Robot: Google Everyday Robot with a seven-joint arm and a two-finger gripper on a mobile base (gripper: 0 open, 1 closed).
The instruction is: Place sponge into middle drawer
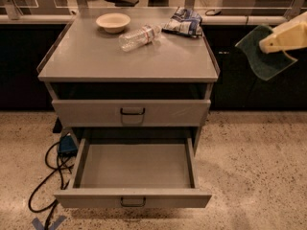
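Note:
The sponge [260, 61], its dark green face toward me, hangs in the air at the right of the camera view, beside the cabinet's top right corner. My gripper [266, 45], pale cream, comes in from the right edge and is shut on the sponge's upper part. The middle drawer [136, 166] is pulled open low on the cabinet, its flat grey floor bare and its slim front panel with a small dark handle [132, 202] toward me. The sponge is well above and to the right of the drawer.
A closed drawer with a taller front panel [132, 112] sits above the open one. On the cabinet top [96, 61] lie a cream bowl [112, 21], a plastic bottle on its side [139, 36] and a blue-and-white snack bag [183, 22]. Black cables [45, 176] trail on the floor at left.

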